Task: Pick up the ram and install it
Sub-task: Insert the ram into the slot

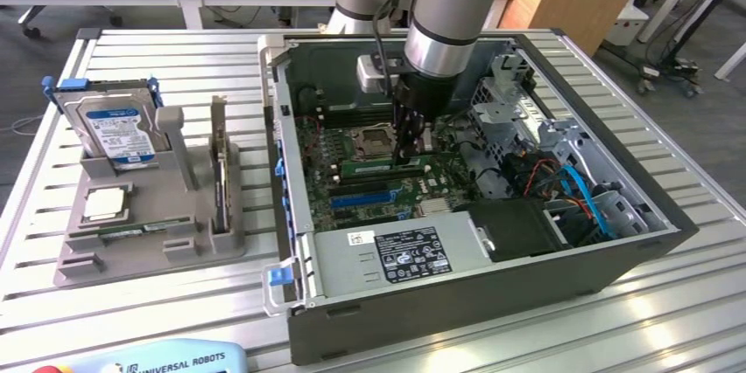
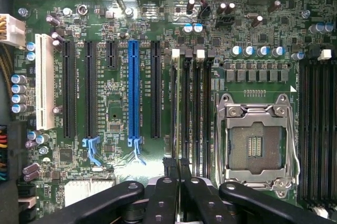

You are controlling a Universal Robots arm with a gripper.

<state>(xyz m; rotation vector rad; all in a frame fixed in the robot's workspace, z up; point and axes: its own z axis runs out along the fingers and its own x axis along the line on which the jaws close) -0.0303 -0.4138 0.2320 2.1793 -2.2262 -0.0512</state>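
Note:
The ram (image 1: 370, 165) is a thin green stick standing on edge along a memory slot, just in front of the empty processor socket (image 1: 373, 139) inside the open computer case (image 1: 466, 299). In the wrist view the ram's thin edge (image 2: 174, 108) runs along the slot nearest the blue connector (image 2: 134, 92). My gripper (image 1: 407, 156) reaches straight down into the case and is shut, its black fingertips (image 2: 167, 174) partway along the stick. Whether the fingers pinch the stick or rest on it is hidden. A second green stick (image 1: 140, 230) lies in the grey fixture.
The grey fixture (image 1: 70, 264) at the exterior view's left also holds a silver-and-blue hard drive (image 1: 117, 133), a square silver chip (image 1: 105, 203) and an upright board (image 1: 218, 150). Cables and a drive cage (image 1: 560, 181) crowd the case's right side. More memory slots (image 2: 316, 129) flank the socket (image 2: 256, 142).

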